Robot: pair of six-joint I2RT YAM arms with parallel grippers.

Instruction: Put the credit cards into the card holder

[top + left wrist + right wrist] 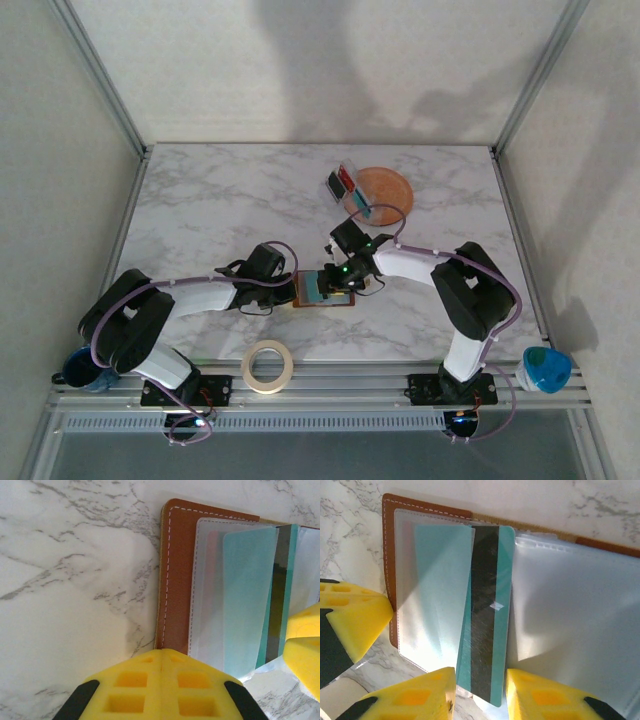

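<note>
While the card holder (175, 570) lies open on the marble table (200, 200), the left gripper (162, 680) is fully closed, empty, its tip over the holder's leather edge. The right gripper (481, 695) has its jaws slightly apart around the teal credit card (485, 605), which sits half inside the holder's clear pocket

The white marble counter (220, 200) carries the brown card holder (305, 292), lying open at the centre of the frame. An orange plate (385, 185) sits toward the upper right, with a small clear case (340, 183) against its left edge. A tape roll (248, 366) lies at the counter's lower edge.
</note>
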